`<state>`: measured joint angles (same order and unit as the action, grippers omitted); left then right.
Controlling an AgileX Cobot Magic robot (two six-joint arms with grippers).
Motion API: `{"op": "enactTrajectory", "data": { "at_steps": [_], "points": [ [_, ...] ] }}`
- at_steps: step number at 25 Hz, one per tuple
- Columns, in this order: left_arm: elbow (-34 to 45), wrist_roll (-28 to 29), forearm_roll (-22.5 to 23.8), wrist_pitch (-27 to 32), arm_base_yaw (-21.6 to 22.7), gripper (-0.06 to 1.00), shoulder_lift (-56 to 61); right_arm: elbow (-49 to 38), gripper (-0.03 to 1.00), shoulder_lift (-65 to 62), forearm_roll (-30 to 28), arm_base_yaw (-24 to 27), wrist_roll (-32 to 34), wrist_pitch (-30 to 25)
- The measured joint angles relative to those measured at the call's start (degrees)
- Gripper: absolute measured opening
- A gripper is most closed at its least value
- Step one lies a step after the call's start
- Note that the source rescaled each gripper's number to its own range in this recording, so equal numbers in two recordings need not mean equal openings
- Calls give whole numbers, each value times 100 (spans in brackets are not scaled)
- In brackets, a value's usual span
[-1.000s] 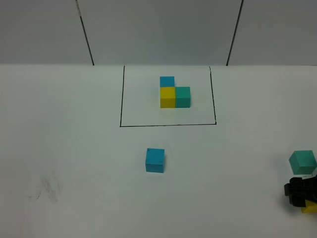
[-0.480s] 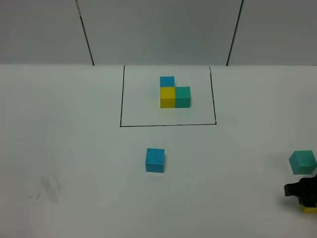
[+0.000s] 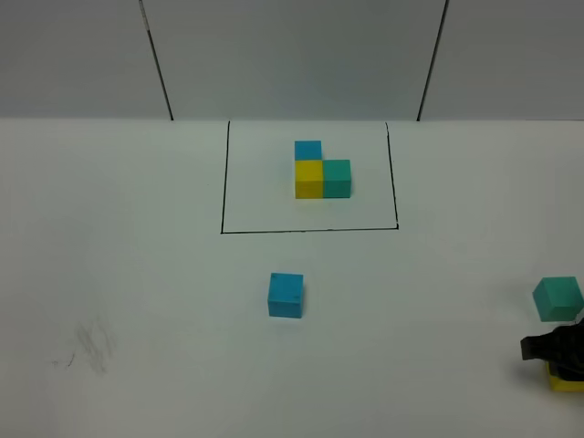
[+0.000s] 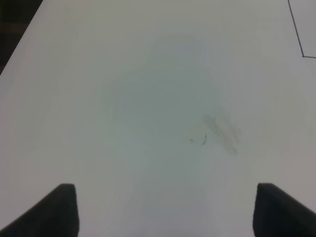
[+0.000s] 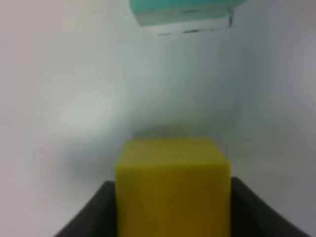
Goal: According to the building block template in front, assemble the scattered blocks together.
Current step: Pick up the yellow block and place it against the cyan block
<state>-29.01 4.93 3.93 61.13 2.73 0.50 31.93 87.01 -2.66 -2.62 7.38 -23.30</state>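
Observation:
The template (image 3: 321, 172) is an L of blue, yellow and teal cubes inside a thin black drawn rectangle at the back centre. The loose sky-blue cube (image 3: 286, 295) sits alone in front of the frame. The loose teal cube (image 3: 557, 298) sits at the far right; it also shows in the right wrist view (image 5: 182, 10). Just in front of it, my right gripper (image 3: 555, 351) is low at the table's right edge, its jaws hugging both sides of the yellow cube (image 3: 566, 383). The right wrist view shows that yellow cube (image 5: 173, 187) filling the gap between the fingers. My left gripper (image 4: 165, 212) is open and empty over bare table.
A grey smudge (image 3: 91, 347) marks the white table at the front left; it also shows in the left wrist view (image 4: 222, 131). Two dark seams run down the grey back wall (image 3: 292, 55). The table's left edge (image 4: 19, 39) shows in the left wrist view.
My right gripper has closed on the yellow cube. The sky-blue cube, teal cube and template have not moved.

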Motion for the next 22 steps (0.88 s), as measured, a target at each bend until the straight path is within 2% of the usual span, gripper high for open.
{"op": "enactTrajectory", "data": {
  "at_steps": [3,8,11,18,22],
  "points": [
    [0,0,0,0,0,58,0,154,21,-368,159,-400,137,-322],
    [0,0,0,0,0,58,0,482,21,-553,179,-1345,1265,-749],
    [0,0,0,0,0,58,0,622,21,-441,-12,-1970,1934,-930],
    [0,0,0,0,0,58,0,874,21,-141,-505,-3643,3479,-934],
    [0,0,0,0,0,58,0,1244,21,91,-963,-4447,4751,-1078]
  ]
}}
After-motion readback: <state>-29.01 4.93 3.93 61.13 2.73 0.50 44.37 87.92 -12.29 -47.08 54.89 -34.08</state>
